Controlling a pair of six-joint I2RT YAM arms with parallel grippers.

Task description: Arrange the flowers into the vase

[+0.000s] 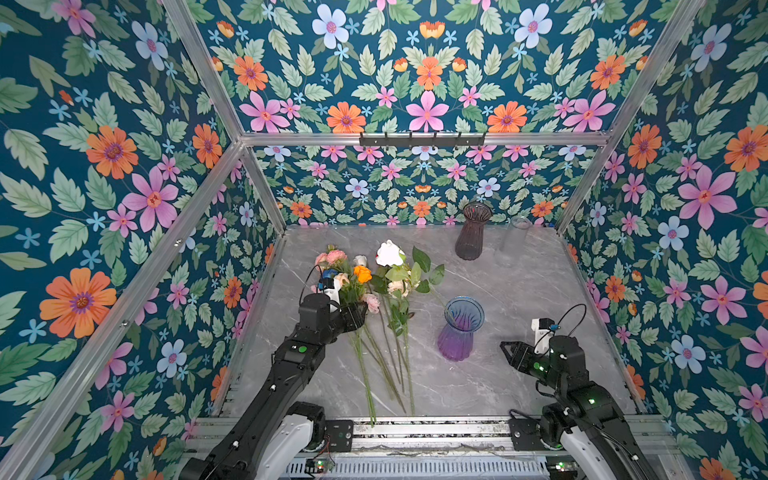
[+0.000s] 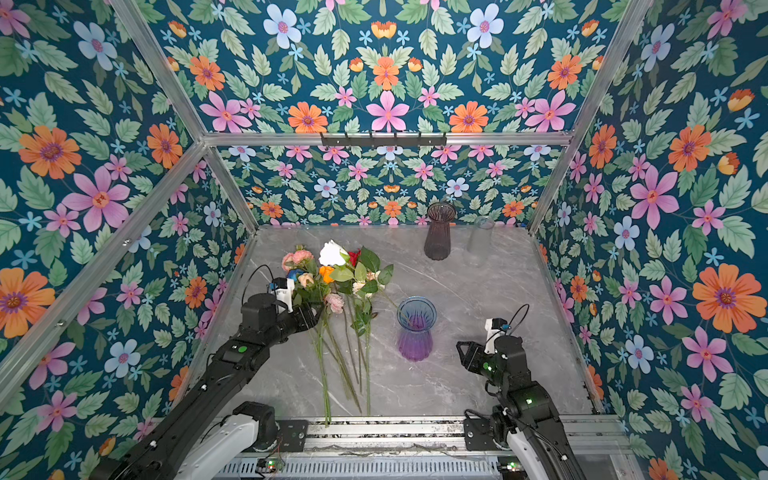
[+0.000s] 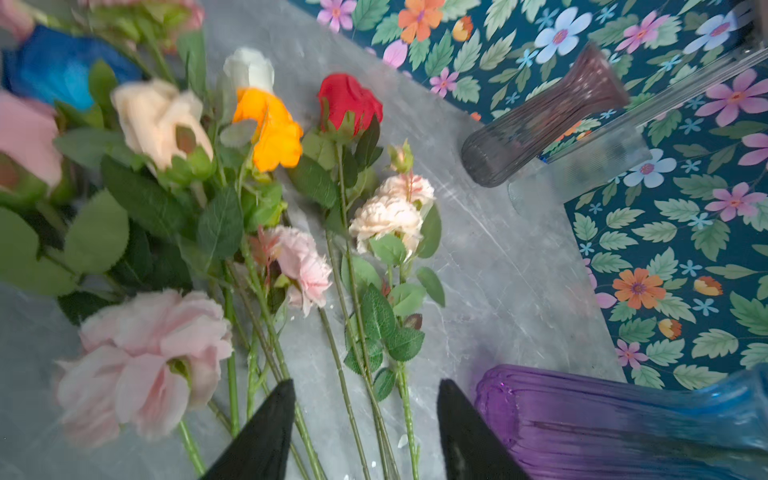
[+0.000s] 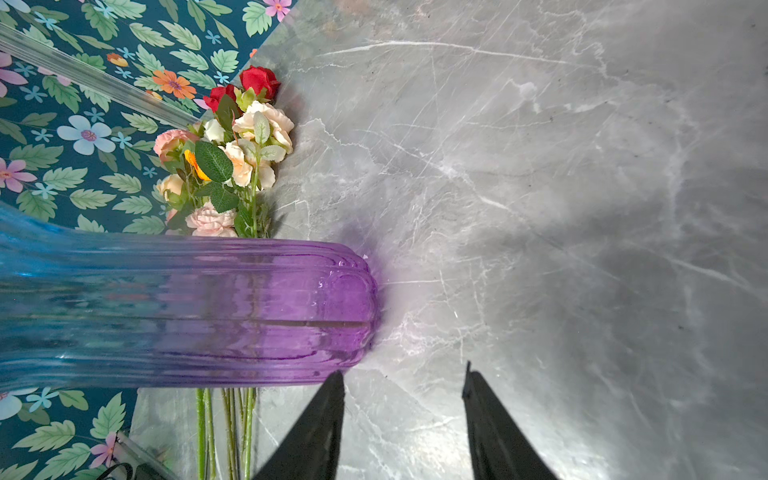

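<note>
Cloth-petalled, wiry-stemmed flowers (image 1: 390, 286) are laid on veined tabletop (image 1: 519, 291) beside ribbed, flared glass vase (image 1: 459, 332). Left hand (image 3: 366, 390) and right hand (image 4: 403, 370) are seen spread, empty.

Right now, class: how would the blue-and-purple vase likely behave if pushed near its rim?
The blue-and-purple vase looks like glossy ribbed glass: probably rigid, slippery, breakable. Tall and upright, flaring at the rim, it may tip rather than slide if pushed high.

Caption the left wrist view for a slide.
Open left claw over loose flowers on the marble table, purple-blue vase alongside.
</note>
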